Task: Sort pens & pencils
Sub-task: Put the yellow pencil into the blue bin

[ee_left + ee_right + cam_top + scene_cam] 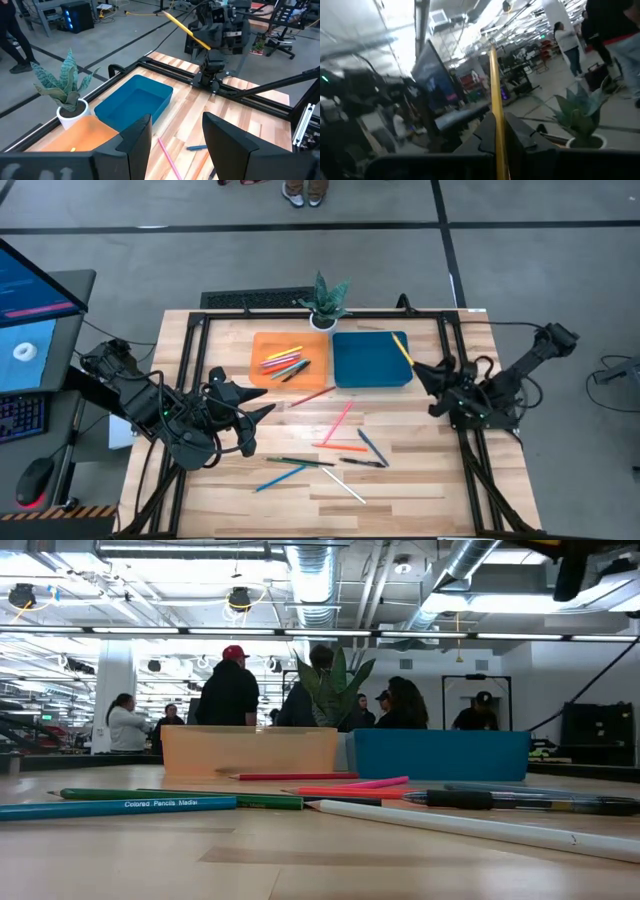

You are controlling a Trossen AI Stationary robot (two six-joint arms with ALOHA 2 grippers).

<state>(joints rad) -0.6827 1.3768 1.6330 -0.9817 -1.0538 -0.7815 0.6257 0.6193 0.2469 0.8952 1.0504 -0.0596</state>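
Note:
My right gripper [420, 368] is shut on a yellow pencil [402, 350], up in the air over the right end of the blue tray [372, 360]. The orange tray [262, 345] beside it holds several coloured pencils [284, 363]. More pens and pencils lie flat on the wood in front of the trays: a red one [312, 396], a pink one [340, 420], a blue one [372, 446], a white one [343, 485] and others. My left gripper [172, 135] waits open above the table's left part, pointing toward the trays, with nothing between its fingers. My right gripper pinches the yellow pencil between its two fingers near one end [499, 145]. The rest of the pencil [185, 27] sticks out past the fingertips, slanting up and toward the table's far edge. It is lifted clear of the tray and the table.
A small potted plant [327, 302] stands at the far edge, between the two trays. Black frame rails [450, 340] run along the table's sides. People stand in the room beyond the table. A monitor [30, 310] is off the table's left side.

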